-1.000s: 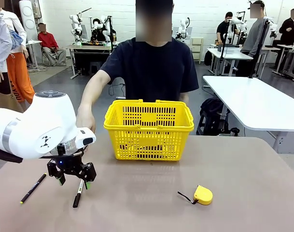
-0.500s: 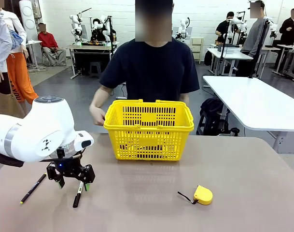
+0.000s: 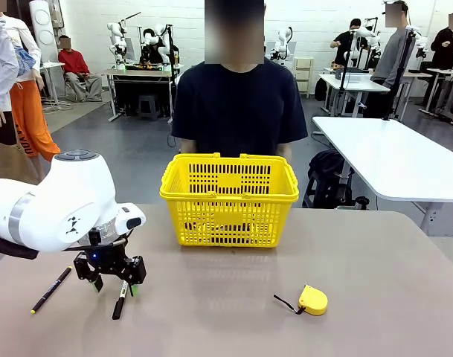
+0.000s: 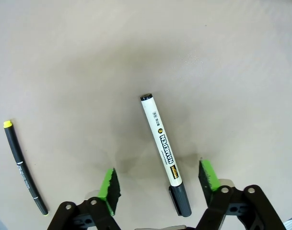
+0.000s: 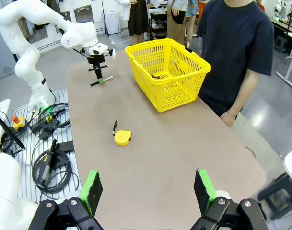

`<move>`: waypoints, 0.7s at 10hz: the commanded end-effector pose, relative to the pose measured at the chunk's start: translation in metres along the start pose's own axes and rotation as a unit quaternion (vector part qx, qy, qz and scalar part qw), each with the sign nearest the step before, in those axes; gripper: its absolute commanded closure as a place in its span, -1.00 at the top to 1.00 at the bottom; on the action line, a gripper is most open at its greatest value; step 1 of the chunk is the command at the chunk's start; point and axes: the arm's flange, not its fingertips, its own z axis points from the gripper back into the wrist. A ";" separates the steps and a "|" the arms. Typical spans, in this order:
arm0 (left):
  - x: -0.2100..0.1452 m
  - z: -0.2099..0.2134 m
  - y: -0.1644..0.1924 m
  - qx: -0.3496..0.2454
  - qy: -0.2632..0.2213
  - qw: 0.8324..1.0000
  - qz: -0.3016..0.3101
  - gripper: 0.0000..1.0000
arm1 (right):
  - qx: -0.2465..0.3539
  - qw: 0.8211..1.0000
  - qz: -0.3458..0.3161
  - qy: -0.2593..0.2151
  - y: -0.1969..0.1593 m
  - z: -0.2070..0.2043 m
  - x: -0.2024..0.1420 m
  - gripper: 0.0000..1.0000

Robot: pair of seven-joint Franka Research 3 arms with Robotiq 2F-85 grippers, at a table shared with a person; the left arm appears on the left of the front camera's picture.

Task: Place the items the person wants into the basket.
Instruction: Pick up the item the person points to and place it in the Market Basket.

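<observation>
Low, left gripper (image 4: 158, 178) jaws spread astride marker (image 4: 162, 146); right gripper (image 5: 148, 189) jaws spread above table edge.

The worktop (image 4: 208, 48) looks matt and smooth, a beige laminate perhaps. The basket (image 3: 229, 199) is glossy yellow plastic with slotted walls. The marker (image 4: 162, 143) has a smooth white barrel.

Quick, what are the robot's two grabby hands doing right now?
Left gripper: open, jaws either side of the white-barrelled, black-capped marker lying on the table, not yet gripping it.
Right gripper: open, holding nothing.
</observation>
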 end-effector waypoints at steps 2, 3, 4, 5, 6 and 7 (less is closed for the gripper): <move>-0.026 -0.007 0.007 -0.016 -0.011 1.000 -0.006 -1.00 | 0.003 1.000 0.007 -0.009 -0.002 0.001 0.000 1.00; -0.026 -0.006 0.007 -0.016 -0.011 1.000 -0.007 -1.00 | 0.003 1.000 0.007 -0.009 -0.002 0.001 0.000 1.00; -0.026 -0.007 0.007 -0.016 -0.010 1.000 -0.007 -1.00 | 0.003 1.000 0.007 -0.009 -0.002 0.001 0.000 1.00; -0.026 -0.007 0.007 -0.016 -0.011 1.000 -0.007 -0.83 | 0.003 1.000 0.007 -0.009 -0.002 0.001 0.000 1.00; -0.026 -0.006 0.007 -0.016 -0.010 1.000 -0.008 -1.00 | 0.003 1.000 0.007 -0.009 -0.002 0.001 0.000 1.00; -0.026 -0.006 0.007 -0.016 -0.009 1.000 -0.009 -1.00 | 0.003 1.000 0.007 -0.009 -0.002 0.001 0.000 1.00</move>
